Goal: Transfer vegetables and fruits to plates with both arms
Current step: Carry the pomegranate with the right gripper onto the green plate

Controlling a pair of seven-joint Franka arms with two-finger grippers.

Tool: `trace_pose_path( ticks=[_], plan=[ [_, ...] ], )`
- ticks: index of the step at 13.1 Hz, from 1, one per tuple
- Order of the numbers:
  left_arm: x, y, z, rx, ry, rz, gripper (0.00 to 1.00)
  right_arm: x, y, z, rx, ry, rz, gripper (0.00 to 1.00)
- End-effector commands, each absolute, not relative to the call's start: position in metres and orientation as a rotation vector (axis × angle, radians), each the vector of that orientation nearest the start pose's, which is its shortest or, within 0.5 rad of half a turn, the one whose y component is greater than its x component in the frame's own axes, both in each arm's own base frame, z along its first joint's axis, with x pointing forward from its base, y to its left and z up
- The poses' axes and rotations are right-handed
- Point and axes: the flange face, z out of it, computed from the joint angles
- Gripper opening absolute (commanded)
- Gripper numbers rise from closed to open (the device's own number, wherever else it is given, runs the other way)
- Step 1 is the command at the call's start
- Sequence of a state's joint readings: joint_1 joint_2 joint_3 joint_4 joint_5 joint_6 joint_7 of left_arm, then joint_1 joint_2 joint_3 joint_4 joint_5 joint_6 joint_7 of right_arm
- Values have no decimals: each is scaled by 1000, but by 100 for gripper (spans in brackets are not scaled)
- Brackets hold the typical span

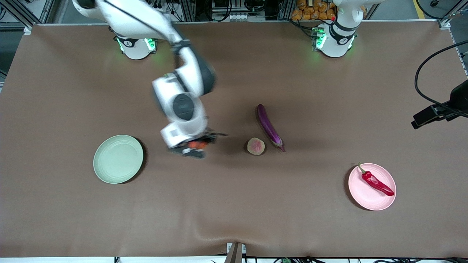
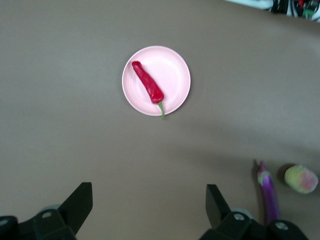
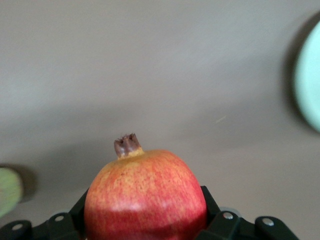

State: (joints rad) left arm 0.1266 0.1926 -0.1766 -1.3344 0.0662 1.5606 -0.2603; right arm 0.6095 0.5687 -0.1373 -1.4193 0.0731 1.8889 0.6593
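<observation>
My right gripper (image 1: 195,146) is shut on the round red-orange pomegranate (image 1: 197,145) and holds it above the table between the pale green plate (image 1: 118,159) and the peach (image 1: 256,146). The pomegranate (image 3: 145,195) fills the right wrist view, with the green plate's (image 3: 310,75) edge and the peach (image 3: 7,190) at the sides. The purple eggplant (image 1: 270,128) lies beside the peach. The red chili (image 1: 376,182) lies on the pink plate (image 1: 369,201). My left gripper (image 2: 149,200) is open and empty, high over the table; below it show the pink plate (image 2: 175,70), chili (image 2: 148,82), eggplant (image 2: 269,192) and peach (image 2: 301,178). It is at the right edge of the front view.
My black left gripper, with its cable (image 1: 438,111), juts in at the left arm's end of the table. The green plate holds nothing. The brown cloth has a small fold (image 1: 204,230) near the table's front edge.
</observation>
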Motion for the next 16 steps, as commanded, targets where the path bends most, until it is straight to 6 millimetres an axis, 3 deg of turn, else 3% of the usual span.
trace_pose_path(
  ticks=[1,2,4,6,7,8,10,14,15,16],
  plan=[
    [597,-4,630,-3109,-298,-24,100,624,215,375,-3154,232,182,0],
    [591,-4,630,-3113,-300,-11,100,630,172,376,-3144,234,195,0],
    [571,-11,629,-3121,-289,9,100,636,99,358,-3132,288,248,0],
    [565,-26,612,-3126,-293,49,100,629,29,311,-3118,298,214,0],
    [567,-44,600,-3143,-274,78,100,623,6,285,-3108,315,140,0],
    [569,-64,589,-3147,-287,78,100,615,-1,262,-3108,310,60,0],
    [565,-126,553,-3140,-388,72,100,608,-3,241,-3109,317,51,0],
    [531,-262,465,-3163,-527,49,100,594,-39,217,-3108,317,95,0],
    [520,-296,440,-3158,-591,83,100,591,-48,209,-3105,304,115,13],
    [509,-325,413,-3153,-665,116,100,589,-49,203,-3091,322,130,63]
  ],
)
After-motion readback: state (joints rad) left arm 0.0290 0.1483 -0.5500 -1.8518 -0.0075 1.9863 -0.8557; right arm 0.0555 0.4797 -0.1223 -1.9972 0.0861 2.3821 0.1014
